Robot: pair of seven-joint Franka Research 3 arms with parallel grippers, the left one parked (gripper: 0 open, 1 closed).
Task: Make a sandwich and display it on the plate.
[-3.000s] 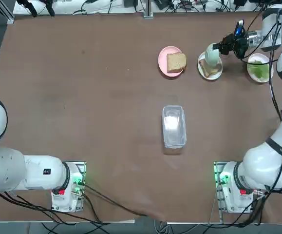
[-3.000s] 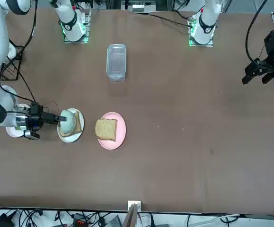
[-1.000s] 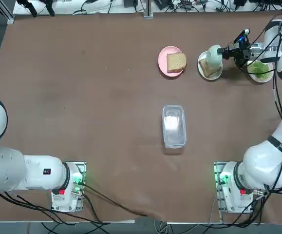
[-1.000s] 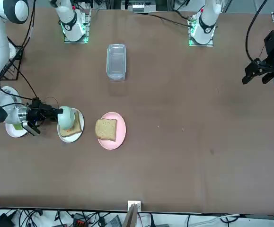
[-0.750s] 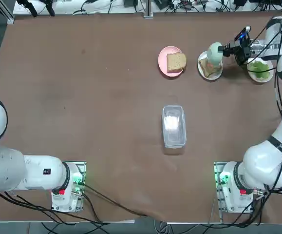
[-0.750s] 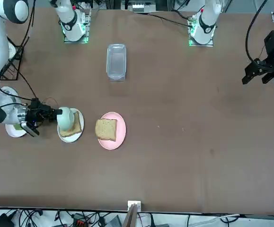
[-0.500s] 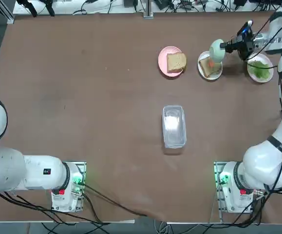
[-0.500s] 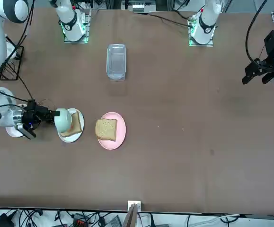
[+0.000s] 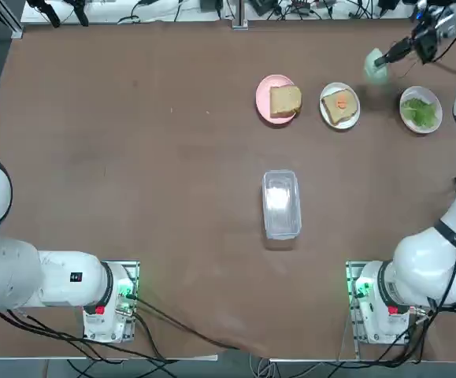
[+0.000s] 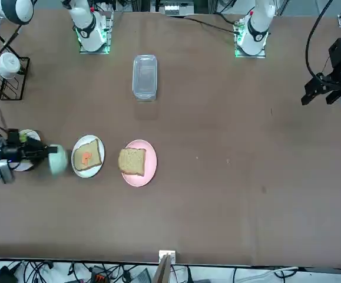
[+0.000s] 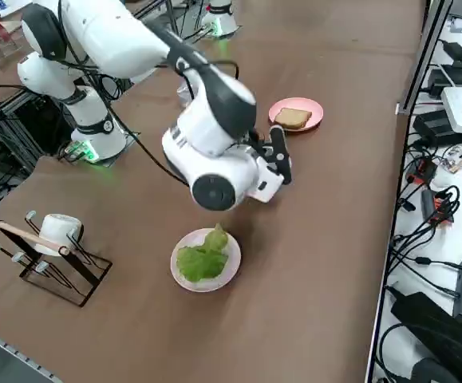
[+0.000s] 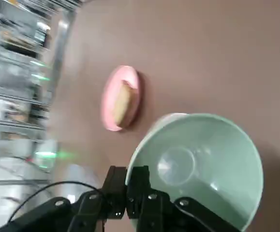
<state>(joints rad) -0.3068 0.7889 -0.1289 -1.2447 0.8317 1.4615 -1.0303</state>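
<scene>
My right gripper (image 9: 388, 54) is shut on the rim of a pale-green cup (image 9: 376, 66), held tilted above the table between two white plates near the far edge. In the wrist view the fingers (image 12: 132, 180) pinch the cup (image 12: 202, 164), whose inside looks empty. One white plate (image 9: 340, 105) carries a toast slice with an orange dab on it. The other white plate (image 9: 420, 110) holds green lettuce (image 11: 203, 257). A second toast slice (image 9: 285, 100) lies on a pink plate (image 9: 264, 98). A stacked sandwich is out of view.
A clear lidded container (image 9: 281, 203) lies at the table's middle. A wire rack with a white cup (image 10: 7, 65) stands beside the table's right end. Cables and boxes (image 11: 454, 104) crowd the far edge. Bare brown tabletop spreads to the left.
The gripper moved the held green cup away from above the toast plate and carried it up and toward the far right corner. The toast there now shows with an orange dab.
</scene>
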